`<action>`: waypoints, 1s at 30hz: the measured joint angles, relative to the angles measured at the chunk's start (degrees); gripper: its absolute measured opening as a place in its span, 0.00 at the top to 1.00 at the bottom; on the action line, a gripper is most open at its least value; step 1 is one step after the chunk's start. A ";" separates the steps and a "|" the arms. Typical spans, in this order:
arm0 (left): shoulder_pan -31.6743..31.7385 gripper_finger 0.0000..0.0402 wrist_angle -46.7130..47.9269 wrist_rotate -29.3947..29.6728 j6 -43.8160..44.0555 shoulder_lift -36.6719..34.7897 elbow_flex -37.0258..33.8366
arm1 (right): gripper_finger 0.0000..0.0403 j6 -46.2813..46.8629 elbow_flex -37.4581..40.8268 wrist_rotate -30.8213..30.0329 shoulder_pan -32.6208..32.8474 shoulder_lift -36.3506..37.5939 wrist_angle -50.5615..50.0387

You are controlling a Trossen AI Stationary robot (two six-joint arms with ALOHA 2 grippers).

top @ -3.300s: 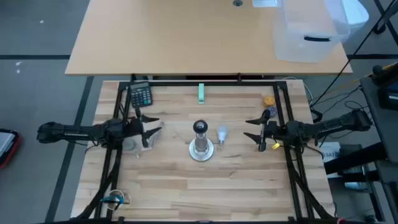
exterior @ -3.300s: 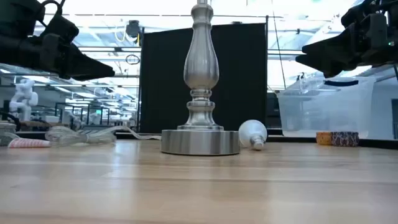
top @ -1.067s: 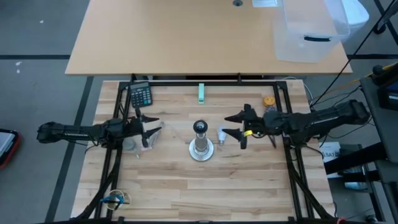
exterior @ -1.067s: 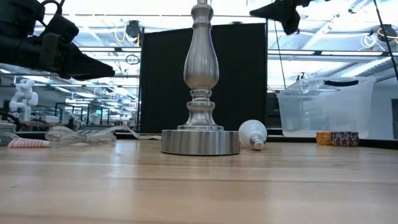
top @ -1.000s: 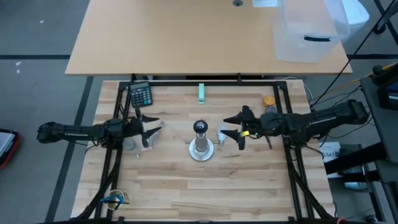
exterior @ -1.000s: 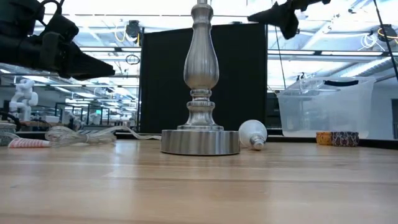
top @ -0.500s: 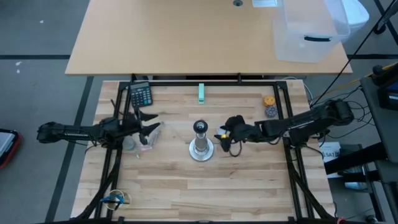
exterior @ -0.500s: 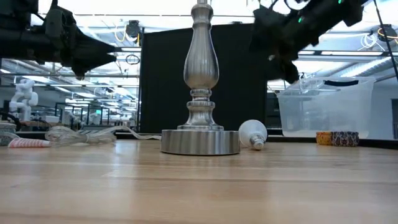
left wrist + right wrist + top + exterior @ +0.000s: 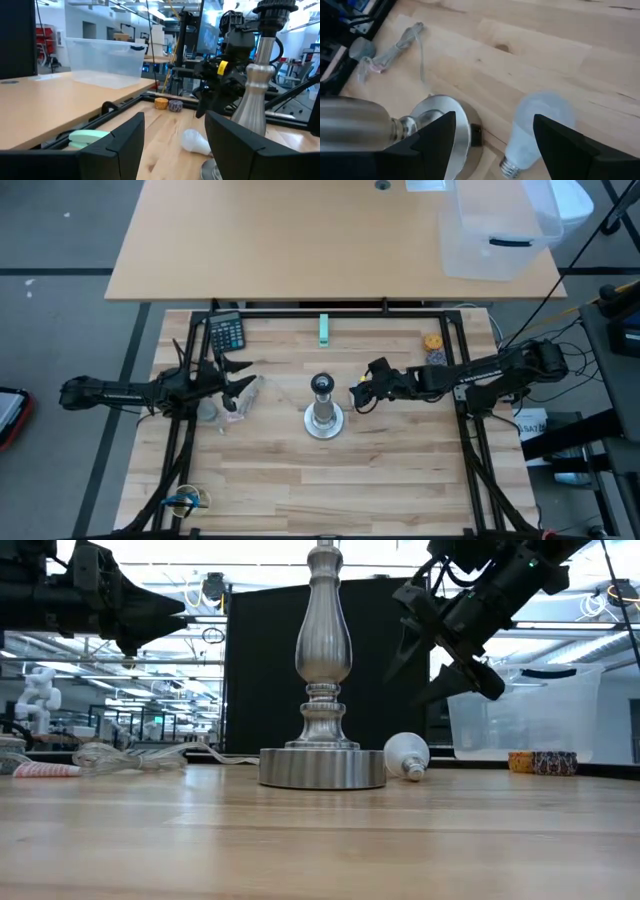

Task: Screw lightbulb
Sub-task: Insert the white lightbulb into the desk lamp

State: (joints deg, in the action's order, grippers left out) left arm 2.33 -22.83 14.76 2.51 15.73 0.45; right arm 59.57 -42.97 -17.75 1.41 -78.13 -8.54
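The white frosted lightbulb (image 9: 405, 753) lies on its side on the table, just right of the silver lamp stand's round base (image 9: 322, 768). Its screw base (image 9: 509, 166) points toward the near edge. The bulb also shows in the left wrist view (image 9: 194, 141). The stand (image 9: 322, 412) is upright mid-table with its black socket (image 9: 321, 385) on top. My right gripper (image 9: 495, 150) is open and hovers above the bulb, tipped down, apart from it; in the high view it (image 9: 360, 394) covers the bulb. My left gripper (image 9: 240, 382) is open and empty, raised left of the stand.
A coiled clear cable (image 9: 214, 406) lies under my left gripper. A calculator (image 9: 227, 332), a green piece (image 9: 324, 329) and two small rolls (image 9: 432, 348) sit along the far edge. A clear plastic bin (image 9: 495, 230) stands on the far table.
My right gripper has gone toward the table's left, to the lightbulb, has come down and has tipped its fingers downward over it. My left gripper has risen a little. The bulb and stand have stayed put.
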 joint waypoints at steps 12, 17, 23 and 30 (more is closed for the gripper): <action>0.00 0.48 -0.90 0.00 0.49 0.00 0.00 | 0.29 -4.45 -8.36 2.93 -0.38 0.00 -7.12; 0.00 0.48 -0.87 0.00 0.51 0.01 -0.01 | 0.20 0.84 -11.91 4.36 -2.36 -0.50 -15.82; 0.00 0.48 -0.90 0.00 0.51 0.00 0.00 | 0.15 6.12 -12.38 9.10 -5.21 -3.07 -18.15; 0.00 0.48 -0.85 0.00 0.62 0.02 -0.02 | 0.15 7.50 -12.36 10.66 -7.51 -9.19 -19.71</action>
State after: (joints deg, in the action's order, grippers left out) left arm 2.33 -23.68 14.76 3.13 15.75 0.43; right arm 67.07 -55.33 -7.09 -6.10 -87.31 -28.25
